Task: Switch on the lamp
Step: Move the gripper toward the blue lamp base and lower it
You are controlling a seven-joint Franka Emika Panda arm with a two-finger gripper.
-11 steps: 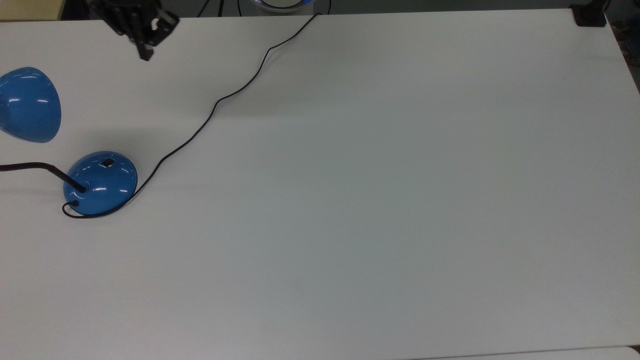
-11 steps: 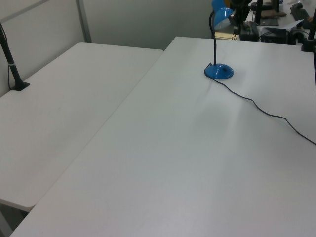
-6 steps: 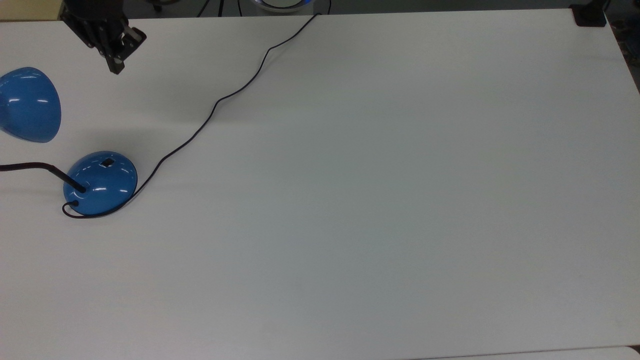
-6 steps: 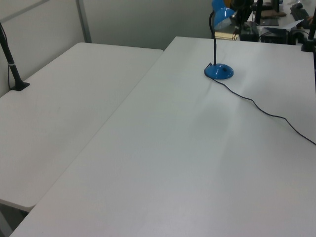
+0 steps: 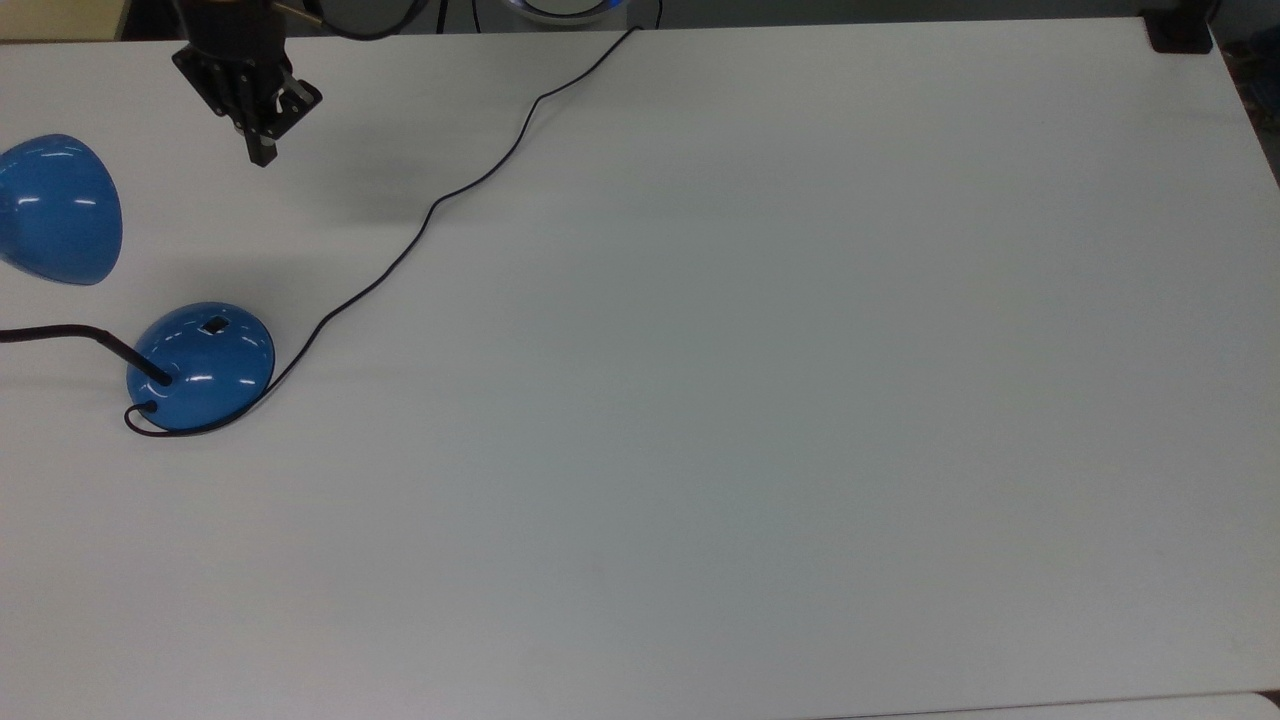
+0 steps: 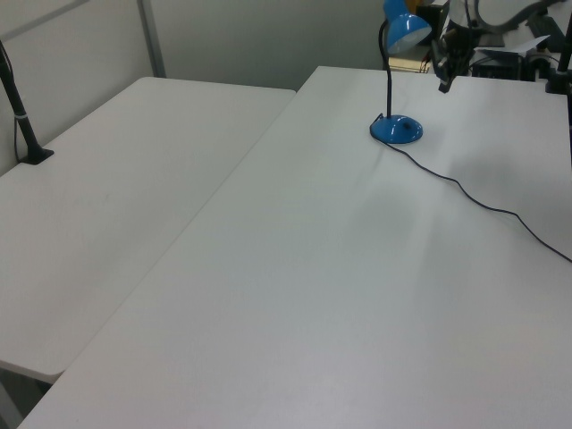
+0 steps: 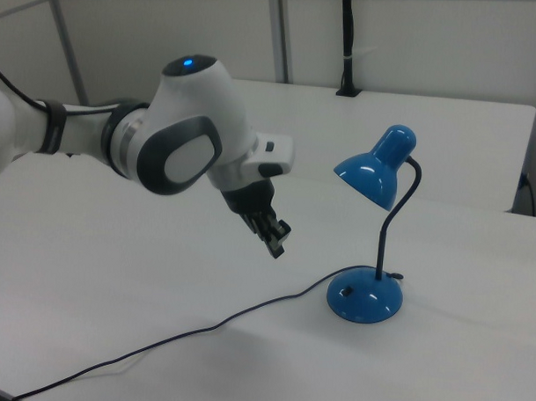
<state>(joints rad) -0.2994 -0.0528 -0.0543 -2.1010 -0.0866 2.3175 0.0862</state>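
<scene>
Lamp: the lamp (image 7: 370, 239) stands upright on the white table (image 5: 760, 380); in the top view it sits near the top view's left edge, and in the left view it is at the far end of the table.
Base: the round blue base (image 5: 201, 366) rests flat on the tabletop; the small black switch (image 5: 214, 324) sits on the dome's upper side in the top view (in the right view it is a small dark mark (image 7: 347, 292) on the side of the base facing the camera).
Neck and shade: the thin black neck (image 7: 391, 224) rises from the base and bends over; the blue shade (image 7: 375, 174) hangs above the table, tilted toward the right view's left; it is not lit.
Cord: the black cord (image 5: 430, 210) loops around the base and then winds across the table to its far edge in the top view.
Gripper: the gripper (image 5: 261, 152) hangs above the table, pointing down, well apart from the base and touching nothing; in the top view it is above the base in the picture and to the right of the shade (image 5: 57, 210); in the right view it (image 7: 276, 243) is to the left of the lamp.
Jaws: clenched together with no gap that I can see, and holding nothing.
Arm: the white and grey arm (image 7: 177, 145) reaches in from the right view's left.
Second table: another white table (image 6: 98, 206) stands beside the first on the left view's left.
</scene>
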